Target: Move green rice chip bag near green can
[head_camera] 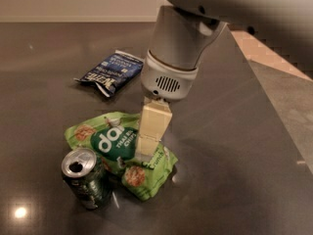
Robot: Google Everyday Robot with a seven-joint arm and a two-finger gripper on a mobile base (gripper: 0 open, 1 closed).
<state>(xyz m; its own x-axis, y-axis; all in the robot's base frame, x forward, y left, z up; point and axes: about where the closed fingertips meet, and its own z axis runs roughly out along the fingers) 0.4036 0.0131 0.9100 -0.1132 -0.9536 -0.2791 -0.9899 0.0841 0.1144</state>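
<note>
1. Nearest to me the green can (84,178) stands upright on the dark bench (234,180), with its open top showing.
2. Directly behind it lies the green chip bag (110,143), crumpled, and its front edge seems to touch the can.
3. The pincer (146,153) comes down from above over the middle of the bag and is open, holding nothing.
4. Above it rises the thick grey arm (181,48).
5. Farther back, well apart, a blue bag (110,72) lies flat.
</note>
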